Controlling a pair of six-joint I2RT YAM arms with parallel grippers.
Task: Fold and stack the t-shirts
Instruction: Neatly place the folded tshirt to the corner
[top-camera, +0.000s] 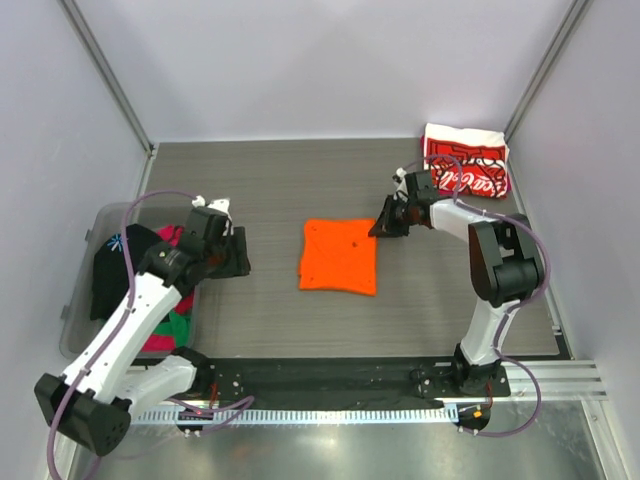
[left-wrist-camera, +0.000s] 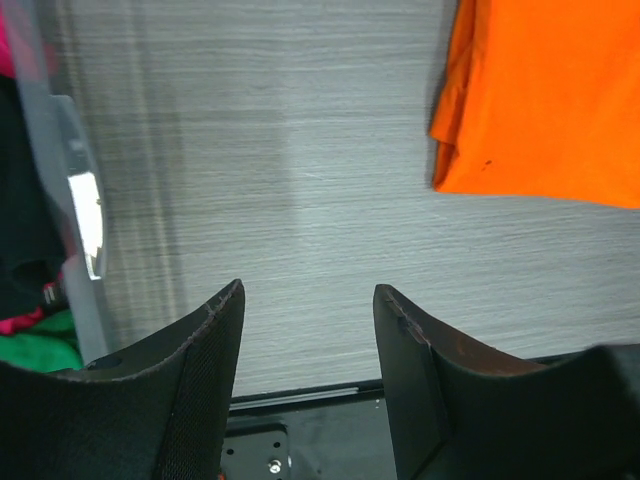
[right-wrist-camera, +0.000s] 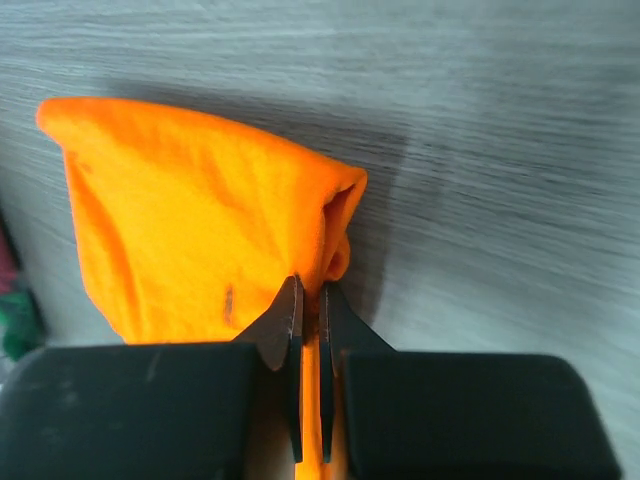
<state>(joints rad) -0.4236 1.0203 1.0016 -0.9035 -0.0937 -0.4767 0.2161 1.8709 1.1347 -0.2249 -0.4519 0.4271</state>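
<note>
Orange tee (top-camera: 339, 257) lies folded mid-frame on the desk (top-camera: 270, 190), its upper-right corner clamped in the right tool (right-wrist-camera: 310, 292). Left tool (left-wrist-camera: 310, 290), jaws apart, holds nothing. Coca-Cola tee (top-camera: 465, 165) sits folded upper right. Other tees (top-camera: 125, 270) wait in the left bin (top-camera: 75, 322), so most work likely remains.

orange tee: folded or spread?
Folded: orange tee lies as compact square on table, layers showing at edge; right gripper pinches its corner.

Wide-spread left tool (left-wrist-camera: 309, 290) above grey table (left-wrist-camera: 300, 170), orange t-shirt (left-wrist-camera: 550, 100) upper right, clear bin (left-wrist-camera: 82, 215) at left
</note>
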